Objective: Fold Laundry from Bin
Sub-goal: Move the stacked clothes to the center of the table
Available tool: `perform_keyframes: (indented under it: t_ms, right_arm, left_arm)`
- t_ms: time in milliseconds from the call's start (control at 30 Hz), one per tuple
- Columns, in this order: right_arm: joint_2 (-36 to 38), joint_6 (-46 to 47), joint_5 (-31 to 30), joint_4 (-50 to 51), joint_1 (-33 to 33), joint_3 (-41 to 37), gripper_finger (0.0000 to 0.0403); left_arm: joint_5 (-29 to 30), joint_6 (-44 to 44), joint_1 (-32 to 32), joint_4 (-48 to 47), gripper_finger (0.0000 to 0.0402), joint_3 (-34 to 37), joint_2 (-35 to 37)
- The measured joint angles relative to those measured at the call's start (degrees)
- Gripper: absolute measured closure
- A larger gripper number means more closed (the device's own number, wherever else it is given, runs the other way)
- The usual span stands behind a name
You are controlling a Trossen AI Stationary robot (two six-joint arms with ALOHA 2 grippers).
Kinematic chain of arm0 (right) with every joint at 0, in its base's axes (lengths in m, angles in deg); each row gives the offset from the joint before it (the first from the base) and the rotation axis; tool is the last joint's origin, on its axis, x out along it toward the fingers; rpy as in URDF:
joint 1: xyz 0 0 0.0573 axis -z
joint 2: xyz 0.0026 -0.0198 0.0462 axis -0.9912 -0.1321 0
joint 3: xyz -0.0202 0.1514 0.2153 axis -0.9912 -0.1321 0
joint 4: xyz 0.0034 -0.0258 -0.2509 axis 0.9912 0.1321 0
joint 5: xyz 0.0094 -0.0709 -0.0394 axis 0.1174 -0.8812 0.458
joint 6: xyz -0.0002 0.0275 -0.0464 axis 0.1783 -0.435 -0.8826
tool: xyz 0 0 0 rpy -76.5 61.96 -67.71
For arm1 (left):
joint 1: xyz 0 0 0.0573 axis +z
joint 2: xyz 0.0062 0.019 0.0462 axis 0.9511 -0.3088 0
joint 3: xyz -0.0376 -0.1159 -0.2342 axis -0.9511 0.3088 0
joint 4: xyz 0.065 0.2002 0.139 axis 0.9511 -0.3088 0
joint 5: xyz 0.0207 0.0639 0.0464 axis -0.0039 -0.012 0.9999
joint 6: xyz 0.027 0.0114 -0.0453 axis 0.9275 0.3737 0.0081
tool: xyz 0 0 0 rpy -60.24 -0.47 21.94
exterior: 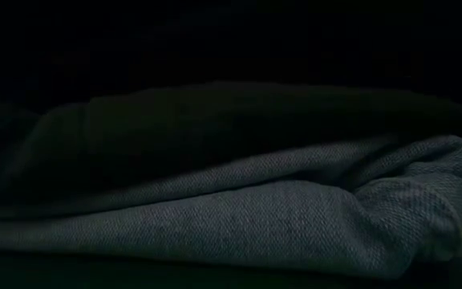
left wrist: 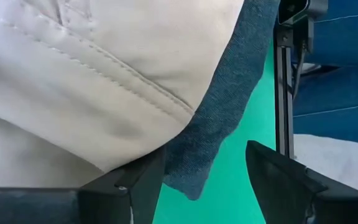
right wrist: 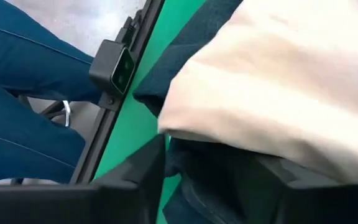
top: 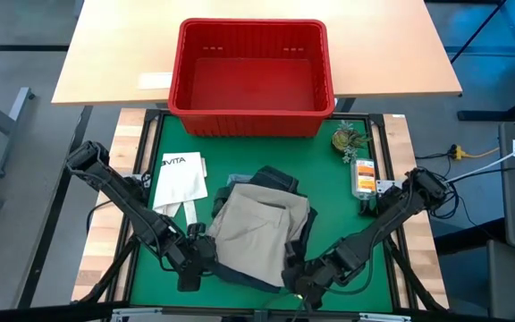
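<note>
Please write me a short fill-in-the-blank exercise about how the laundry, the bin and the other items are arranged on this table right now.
1. The large red plastic slotted bin holds ____ garments.
2. The folded khaki-beige cloth garment lies on top of a dark ____ denim piece.
3. The small white tote bag with loop handles lies on the stack's ____ side, the same side as the left end effector.
4. The table surface under the stack is ____.

Missing words: no; blue; left; green

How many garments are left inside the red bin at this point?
0: the bin looks empty. The garments sit stacked on the green mat, the khaki piece over a dark blue denim piece; more may lie beneath.
</note>
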Motion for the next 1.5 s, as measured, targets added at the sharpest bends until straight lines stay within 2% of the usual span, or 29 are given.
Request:
perform_keyframes:
  t_ms: [133, 233, 433, 533, 600, 867, 1000, 1133, 1333, 1500]
  right_arm:
    - [0.0, 0.6, 3.0, -0.2, 0.0, 0.0, 0.0186]
    - [0.0, 4.6, 5.8, 0.4, 0.1, 0.0, 0.017]
    - [0.0, 9.8, 13.9, 2.3, 0.1, 0.0, 0.0167]
    - [0.0, 10.1, 21.0, 6.3, 0.1, 0.0, 0.0167]
    - [0.6, 11.8, 22.5, 9.6, 0.1, 0.0, 0.0167]
    - [7.7, 15.8, 10.3, 20.1, -2.0, -0.2, 0.0167]
    - [11.6, 21.2, 8.7, 18.6, -3.2, -5.4, 0.0167]
    - [14.7, 31.7, 9.5, 11.9, -3.5, -16.0, 0.0167]
    - [17.2, 47.2, 6.8, -6.8, -2.1, -32.8, 0.0167]
    - [16.3, 51.4, 8.5, -18.7, -0.6, -39.7, 0.0167]
  left_arm:
    - [-0.1, 0.0, 0.0, 0.0, 0.0183, 0.0, 0.0]
    - [-0.1, 0.0, 0.0, 0.1, 0.0183, 0.0, 0.0]
    - [0.0, 0.2, 0.0, 0.1, 0.0182, 0.0, 0.0]
    - [0.3, 0.2, 0.0, 0.1, 0.0182, 0.0, 0.0]
    - [0.3, 0.2, 0.0, 0.1, 0.0182, 0.0, 0.0]
    - [-0.4, 0.0, 0.2, 0.5, 0.0182, 0.0, 0.0]
    - [-2.3, 0.0, 0.3, 0.7, 0.0182, 0.0, 0.0]
    - [-3.8, 0.6, 0.3, 0.7, 0.0182, 0.0, 0.0]
    - [-3.8, 1.7, 0.3, 0.7, 0.0182, 0.0, 0.0]
    - [-1.2, 1.7, 0.3, 0.8, 0.0182, 0.0, 0.0]
